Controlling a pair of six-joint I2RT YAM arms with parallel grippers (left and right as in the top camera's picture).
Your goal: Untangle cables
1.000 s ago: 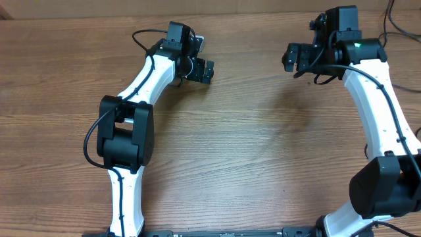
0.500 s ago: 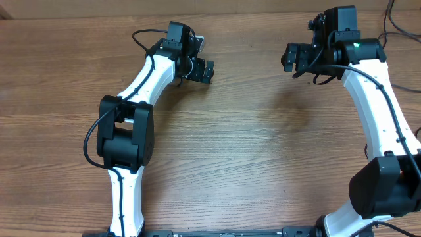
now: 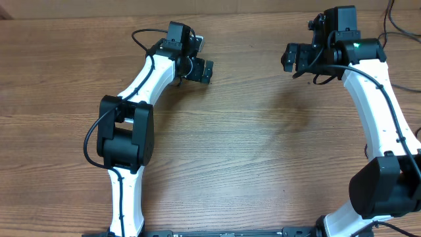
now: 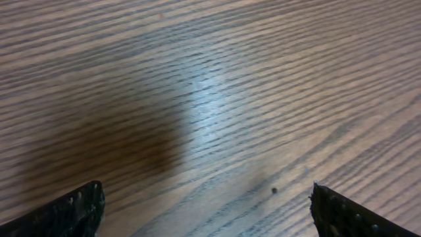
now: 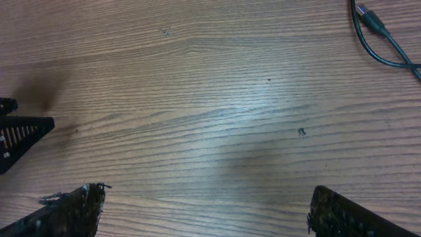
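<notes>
A thin black cable (image 5: 383,43) with a small plug end lies on the wood at the top right corner of the right wrist view. Thin black cords (image 3: 389,18) also show at the far right edge of the table in the overhead view, behind the right arm. My right gripper (image 3: 291,58) is open and empty over bare wood, well apart from the cable; its fingers frame the right wrist view (image 5: 204,207). My left gripper (image 3: 202,70) is open and empty at the far left-centre; only bare wood lies between its fingers (image 4: 204,207).
The wooden table (image 3: 250,151) spans the whole overhead view. A black fingertip of the left gripper (image 5: 20,131) shows at the left edge of the right wrist view. Both white arms reach from the near edge toward the far side.
</notes>
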